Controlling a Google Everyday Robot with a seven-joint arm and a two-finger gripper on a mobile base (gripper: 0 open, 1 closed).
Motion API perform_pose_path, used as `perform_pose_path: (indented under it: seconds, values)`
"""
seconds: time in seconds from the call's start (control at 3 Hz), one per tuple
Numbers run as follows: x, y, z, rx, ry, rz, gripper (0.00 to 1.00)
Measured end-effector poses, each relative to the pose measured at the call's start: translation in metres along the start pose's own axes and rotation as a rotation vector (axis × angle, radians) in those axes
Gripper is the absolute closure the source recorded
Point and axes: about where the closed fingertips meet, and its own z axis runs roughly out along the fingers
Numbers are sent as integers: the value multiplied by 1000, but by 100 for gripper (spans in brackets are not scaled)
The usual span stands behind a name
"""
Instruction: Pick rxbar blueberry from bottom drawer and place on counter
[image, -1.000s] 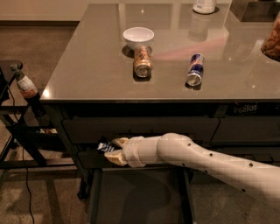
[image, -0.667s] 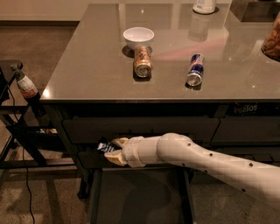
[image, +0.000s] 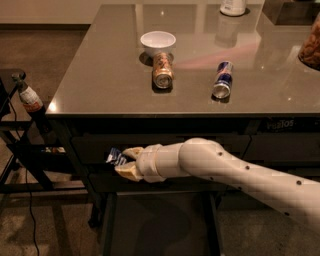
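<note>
My gripper (image: 125, 161) is in front of the drawer fronts, below the counter's (image: 110, 75) front left edge and above the open bottom drawer (image: 160, 225). It is shut on the rxbar blueberry (image: 116, 156), a small dark blue bar with white lettering that sticks out to the left between the two tan fingers. The white arm reaches in from the lower right. The bottom drawer is pulled out, and its flat dark floor shows nothing on it.
On the counter stand a white bowl (image: 158, 42), a brown can (image: 162, 71) lying on its side and a blue-silver can (image: 222, 80) lying on its side. A bottle (image: 29, 97) sits on a black stand at the left. A bag edge shows at the far right.
</note>
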Motion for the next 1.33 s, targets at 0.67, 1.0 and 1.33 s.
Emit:
perform_pose_path:
  seconds: [0.67, 1.0, 1.33]
  values:
    - [-55, 13, -32, -4, 31, -70, 100]
    - [-83, 16, -49, 9, 57, -109, 100]
    - [-85, 17, -50, 10, 60, -113, 100]
